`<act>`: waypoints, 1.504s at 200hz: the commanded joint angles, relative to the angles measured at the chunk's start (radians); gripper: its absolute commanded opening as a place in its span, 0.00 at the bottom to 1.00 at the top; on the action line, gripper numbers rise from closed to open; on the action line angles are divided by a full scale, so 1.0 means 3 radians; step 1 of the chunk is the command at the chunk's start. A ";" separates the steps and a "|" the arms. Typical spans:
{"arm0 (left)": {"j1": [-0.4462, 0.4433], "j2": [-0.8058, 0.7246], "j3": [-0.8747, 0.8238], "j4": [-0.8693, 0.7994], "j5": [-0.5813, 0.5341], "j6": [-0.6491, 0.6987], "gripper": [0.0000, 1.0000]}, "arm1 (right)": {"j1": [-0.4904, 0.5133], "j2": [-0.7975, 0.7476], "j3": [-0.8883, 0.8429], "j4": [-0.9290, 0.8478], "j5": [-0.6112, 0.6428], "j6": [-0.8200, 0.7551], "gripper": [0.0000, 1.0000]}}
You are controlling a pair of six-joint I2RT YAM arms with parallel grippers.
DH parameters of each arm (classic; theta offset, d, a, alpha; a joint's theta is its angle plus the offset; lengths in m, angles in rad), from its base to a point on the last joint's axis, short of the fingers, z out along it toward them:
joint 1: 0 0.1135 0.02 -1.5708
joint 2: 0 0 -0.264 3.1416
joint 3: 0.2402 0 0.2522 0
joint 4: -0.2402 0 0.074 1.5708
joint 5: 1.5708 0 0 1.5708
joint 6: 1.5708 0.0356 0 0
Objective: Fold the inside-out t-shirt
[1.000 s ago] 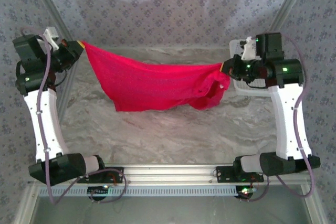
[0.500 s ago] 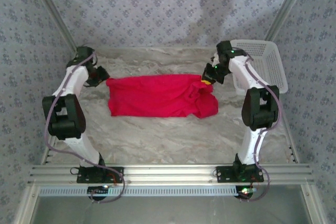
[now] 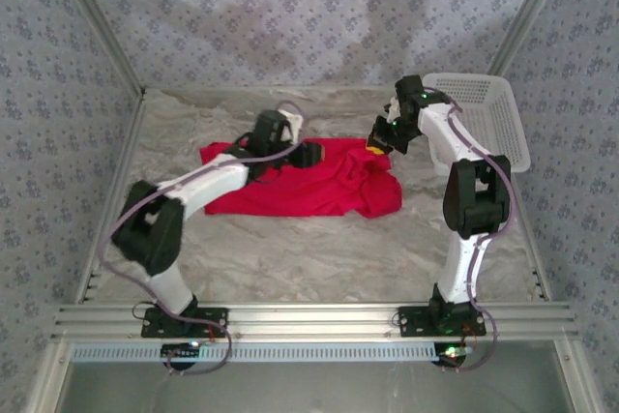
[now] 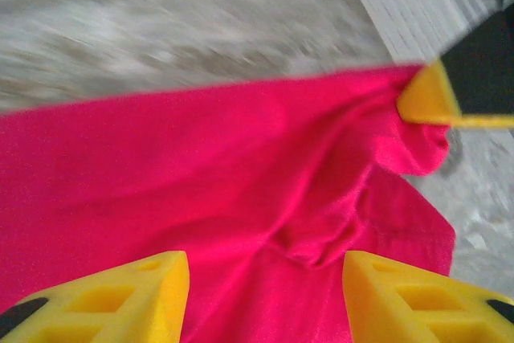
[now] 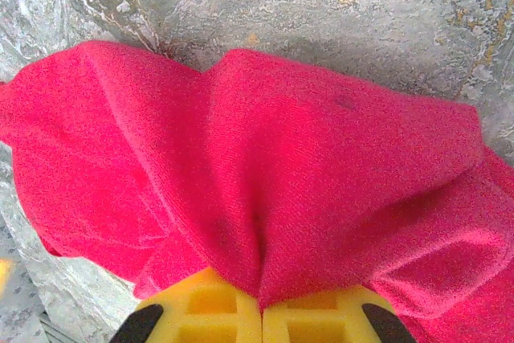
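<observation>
Overhead, marbled table [image 3: 290, 249], patterned walls [image 3: 290, 7], red t-shirt [image 3: 319, 192]

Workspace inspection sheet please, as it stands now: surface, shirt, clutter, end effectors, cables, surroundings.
Surface: grey marbled table, flat, no spills seen.
Job's things: red t-shirt lies flat mid-table, bunched at its right end; not yet folded neatly.
Clutter: white basket at the far right corner, apart from the t-shirt.
End effectors: left end effector open above the t-shirt's middle; right end effector shut on a pinched fold at the right end.
Cables: cables run along both arms; none seen snagged.
Surroundings: patterned walls on three sides; metal rail at the near edge.
</observation>
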 commanded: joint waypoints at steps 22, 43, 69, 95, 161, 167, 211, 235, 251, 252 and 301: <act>-0.0230 0.0691 0.0469 0.0591 0.0491 -0.0217 0.54 | -0.0022 -0.0028 0.0039 0.0013 -0.0097 0.0071 0.00; -0.0264 0.0913 0.0669 0.0532 0.0462 -0.0317 0.51 | -0.0009 -0.0019 0.0044 0.0021 -0.0107 0.0079 0.00; -0.0270 0.1056 0.0827 0.0360 0.0271 -0.0324 0.45 | -0.0006 -0.0015 0.0037 -0.0002 -0.0118 0.0061 0.00; -0.0240 0.1095 0.1006 0.0072 0.0168 -0.0266 0.16 | -0.0027 -0.0058 -0.0008 -0.0053 -0.0120 0.0038 0.00; -0.0203 0.0654 0.1006 -0.0279 0.0333 -0.0266 0.00 | -0.0150 0.0089 0.0186 -0.0063 -0.0101 0.0085 0.01; -0.0203 0.0631 0.0990 -0.0273 0.0373 -0.0305 0.00 | -0.0151 0.0179 0.0304 -0.0046 -0.0101 0.0140 0.05; 0.0031 0.0720 0.0611 0.0965 0.1206 -0.1480 0.00 | -0.0122 0.0724 0.1418 -0.0527 0.0113 0.0029 0.51; 0.0119 0.0739 0.0493 0.1424 0.1345 -0.1851 0.00 | -0.0106 0.0278 0.0915 -0.0409 0.0317 -0.0062 0.49; 0.0128 0.0729 0.0513 0.1383 0.1350 -0.1826 0.00 | -0.0109 -0.0113 0.0301 -0.0071 0.0289 -0.0042 0.40; 0.0129 0.0728 0.0514 0.1381 0.1351 -0.1826 0.00 | -0.0112 -0.0140 0.0262 -0.0038 0.0280 -0.0037 0.39; 0.0140 0.0788 0.0526 0.1479 0.1407 -0.1942 0.00 | -0.0064 -0.0491 -0.0956 0.1375 -0.0500 0.0513 0.31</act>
